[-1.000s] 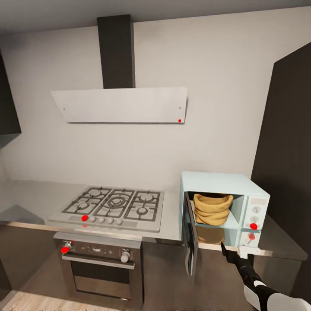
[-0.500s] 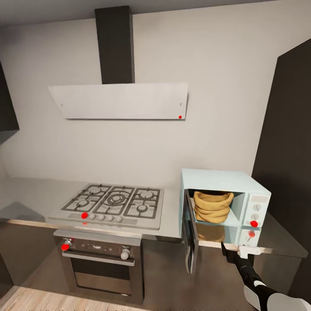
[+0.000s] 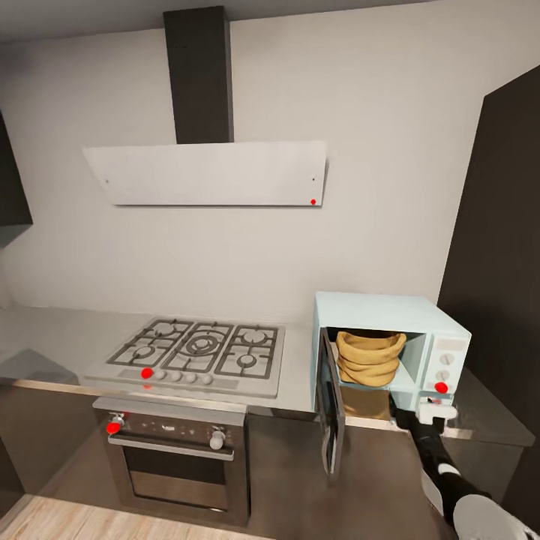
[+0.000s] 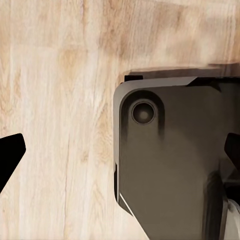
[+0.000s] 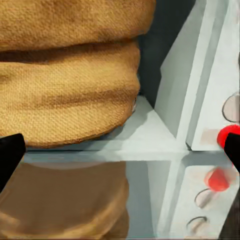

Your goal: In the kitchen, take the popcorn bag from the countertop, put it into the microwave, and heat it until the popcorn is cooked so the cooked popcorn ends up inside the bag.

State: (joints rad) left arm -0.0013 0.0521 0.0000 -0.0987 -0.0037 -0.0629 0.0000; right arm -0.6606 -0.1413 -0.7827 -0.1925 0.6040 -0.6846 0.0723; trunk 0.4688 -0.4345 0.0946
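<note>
Head view: kitchen wall ahead, slanted white hood at 12 o'clock, steel gas hob at 8 o'clock set in the pale grey surface, dark oven below the hob. Red dots show on the hob's front strip, on the oven's left knob and on the hood's lower right corner.

The microwave stands on the surface at 4 o'clock, just right of the hob. Its glass door hangs open, swung out toward the camera and hinged on the left side. The popcorn bag sits upright inside the cavity, tan-orange, with rolled folds, resting on the cavity floor. Bag contents cannot be seen. The control panel at the right of the cavity carries round knobs and a red dot at its lower part.

The right gripper is raised at 4 o'clock, at the microwave's lower front edge, just below the panel. In the right wrist view both dark fingertips sit at opposite borders, so the jaws are wide, with nothing between them; beyond them are the bag's lower folds, its reflection on the glossy ledge beneath, and the panel's red dot.

Left wrist view: the left gripper points down at the wooden floor; fingertips far apart, jaws wide and empty. A dark part of the robot's base lies below.
</note>
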